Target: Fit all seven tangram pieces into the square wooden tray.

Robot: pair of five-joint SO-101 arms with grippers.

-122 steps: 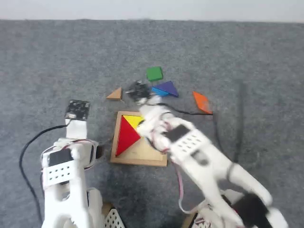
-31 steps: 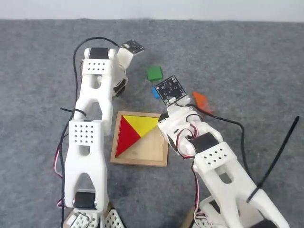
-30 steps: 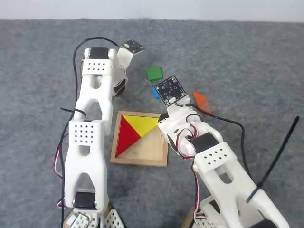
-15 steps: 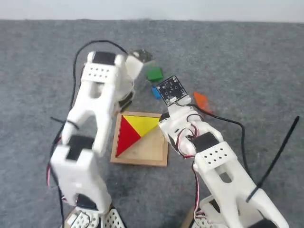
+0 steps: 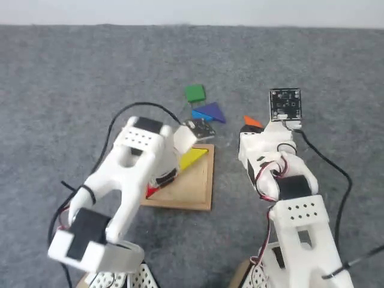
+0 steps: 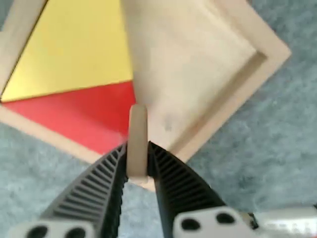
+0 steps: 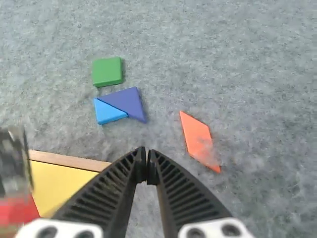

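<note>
The square wooden tray (image 5: 201,195) lies mid-table with a yellow triangle (image 5: 193,157) and a red triangle (image 5: 150,191) in it. My left gripper (image 6: 137,148) is shut on a tan wooden piece (image 6: 137,130) held edge-on, just above the tray's bare floor (image 6: 198,64) beside the red triangle (image 6: 79,119). The left arm (image 5: 144,156) covers much of the tray. My right gripper (image 7: 146,154) is shut on nothing, well above the carpet off the tray's far right corner (image 7: 64,159). Beyond it lie the green square (image 7: 106,71), blue triangle (image 7: 108,113), purple triangle (image 7: 128,100) and orange parallelogram (image 7: 199,140).
Grey carpet covers the table. The loose pieces cluster behind the tray: green square (image 5: 195,93), purple triangle (image 5: 211,110), orange parallelogram (image 5: 252,122). The right arm (image 5: 279,174) stands to the tray's right. A black cable (image 5: 324,162) trails off it.
The left arm has swung from the far back left down over the tray, carrying the tan piece. The right arm has pulled away from the tray's corner toward the right.
</note>
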